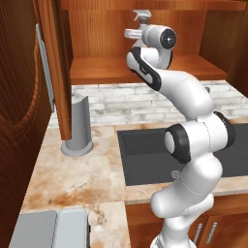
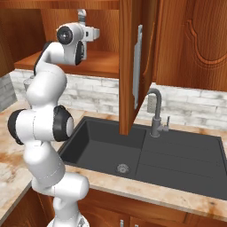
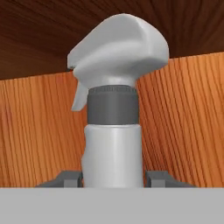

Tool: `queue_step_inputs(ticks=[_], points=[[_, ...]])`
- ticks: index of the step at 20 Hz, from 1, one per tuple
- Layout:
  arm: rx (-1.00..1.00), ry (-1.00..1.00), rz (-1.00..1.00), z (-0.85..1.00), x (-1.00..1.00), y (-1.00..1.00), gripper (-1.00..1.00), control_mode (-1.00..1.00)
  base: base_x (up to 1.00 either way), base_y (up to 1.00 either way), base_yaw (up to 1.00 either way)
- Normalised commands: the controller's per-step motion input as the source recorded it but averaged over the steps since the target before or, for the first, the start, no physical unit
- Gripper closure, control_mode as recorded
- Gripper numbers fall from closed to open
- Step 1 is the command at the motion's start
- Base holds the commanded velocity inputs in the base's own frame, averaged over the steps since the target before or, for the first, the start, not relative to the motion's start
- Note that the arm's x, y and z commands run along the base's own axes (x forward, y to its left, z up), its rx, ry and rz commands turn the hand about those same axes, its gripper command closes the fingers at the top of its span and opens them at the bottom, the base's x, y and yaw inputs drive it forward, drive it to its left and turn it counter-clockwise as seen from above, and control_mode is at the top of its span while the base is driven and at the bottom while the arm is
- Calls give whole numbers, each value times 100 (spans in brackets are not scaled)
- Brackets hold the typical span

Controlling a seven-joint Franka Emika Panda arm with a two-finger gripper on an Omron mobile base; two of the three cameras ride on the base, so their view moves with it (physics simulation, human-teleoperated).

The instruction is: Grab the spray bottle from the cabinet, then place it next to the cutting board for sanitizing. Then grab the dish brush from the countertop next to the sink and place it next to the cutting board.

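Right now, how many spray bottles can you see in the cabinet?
1. The spray bottle stands upright in the open cabinet, between the fingers of the gripper. Others may be hidden behind the arm or doors.

1 spray bottle (image 3: pixel 113 109), 1 cabinet (image 1: pixel 145 68), 1 sink (image 2: pixel 146 155), 1 faucet (image 2: pixel 156 113), 1 grey cylinder (image 1: pixel 78 127).

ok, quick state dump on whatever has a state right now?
cabinet: doors open.
spray bottle: upright inside the cabinet, between the gripper's fingers.
gripper: fingers on either side of the bottle body; cannot tell if clamped.
faucet: no water seen running.
sink: basin bare, nothing in it.
grey cylinder: upright on the countertop.
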Motion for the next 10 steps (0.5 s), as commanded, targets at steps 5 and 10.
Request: queue_step_inputs(ticks=[5,10], points=[[34,2,-20,0,-41,0,100,-100,0,0,0],[36,5,-35,0,-40,0,100,-100,0,0,0]])
